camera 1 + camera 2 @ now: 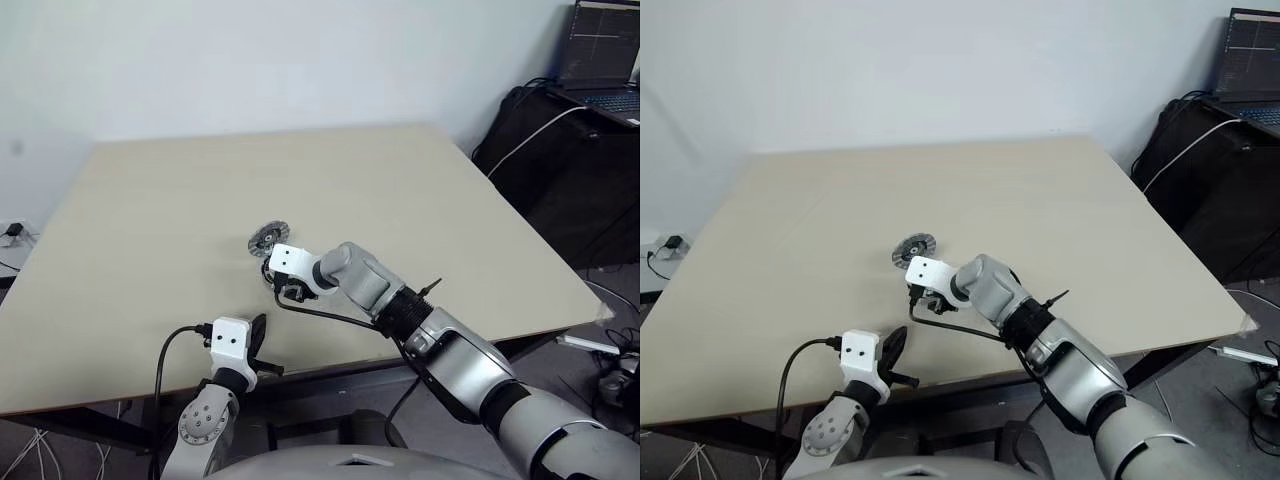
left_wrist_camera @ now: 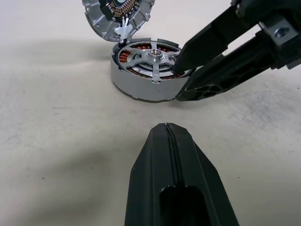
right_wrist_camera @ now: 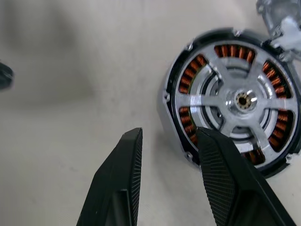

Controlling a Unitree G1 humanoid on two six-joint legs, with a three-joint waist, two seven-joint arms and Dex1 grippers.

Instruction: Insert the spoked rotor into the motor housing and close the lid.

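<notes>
Already your right claw [image 3: 167,176] stood partly open, holding nothing, straddling the near wall of the motor housing [image 2: 141,84] at the middle of the desk [image 1: 150,220]. One finger sat over the spoked rotor [image 3: 240,101], which lay seated flat in the housing; the other hung outside. The lid [image 2: 117,16] stood raised at the housing's far edge, upper centre of the left wrist view, beyond that claw. Your left claw [image 2: 167,136] was shut and empty, well short of it, so the right arm was nearer.
</notes>
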